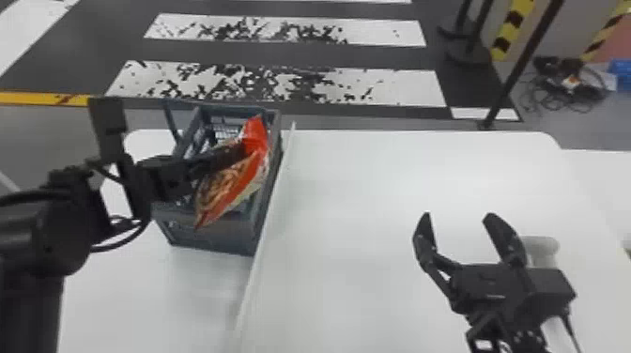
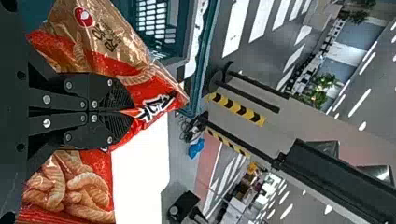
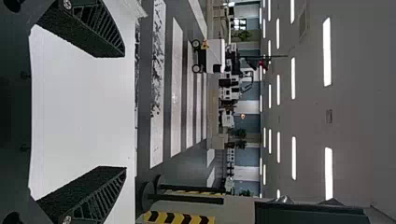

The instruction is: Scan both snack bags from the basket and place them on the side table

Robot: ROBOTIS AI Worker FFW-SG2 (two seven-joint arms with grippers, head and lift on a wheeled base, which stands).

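At the left, the black left arm [image 1: 51,230] is coming in from the edge, its forearm standing low and its wrist bending sharply across to the right. The left gripper [image 1: 237,154] is pointing rightward over the basket [image 1: 206,233], and in the left wrist view its fingers [image 2: 109,91] are clenching together on a red-and-gold snack bag [image 1: 227,188]. The bag is hanging at a slant over the basket's opening, its red upper end leaning toward the far side and its lower tip overlapping the near rim. The basket is sitting on the white table, just beside the pale raised edge [image 1: 265,239] that is running away from the robot.

Toward the right, the right gripper [image 1: 458,214] is holding nothing; its two fingers are standing wide apart and pointing forward above the white surface [image 1: 352,188]. A pale, rounded object [image 1: 540,244] is showing partly behind it.
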